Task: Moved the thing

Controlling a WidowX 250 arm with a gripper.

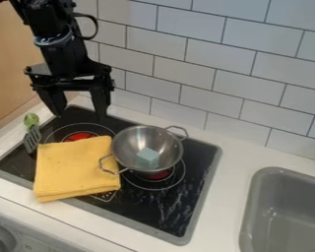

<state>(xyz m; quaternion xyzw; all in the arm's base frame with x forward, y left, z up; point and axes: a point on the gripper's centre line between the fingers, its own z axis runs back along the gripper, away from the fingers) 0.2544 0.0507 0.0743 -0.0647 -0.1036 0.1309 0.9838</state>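
With twelve o'clock at the top of the view, the black gripper [80,114] hangs over the cooktop's [157,216] eleven o'clock side, fingers spread apart with nothing between them. The task names only "the thing", so I cannot tell which object it means. The two-handled metal wok [131,140] sits toward one to two o'clock on the cooktop, its handles at two and eight. A pale blue block [147,158] lies inside, at six o'clock. The folded yellow cloth [75,170] lies toward nine, the slotted spatula [32,139] toward ten, and the grey sink [285,216] beyond four.
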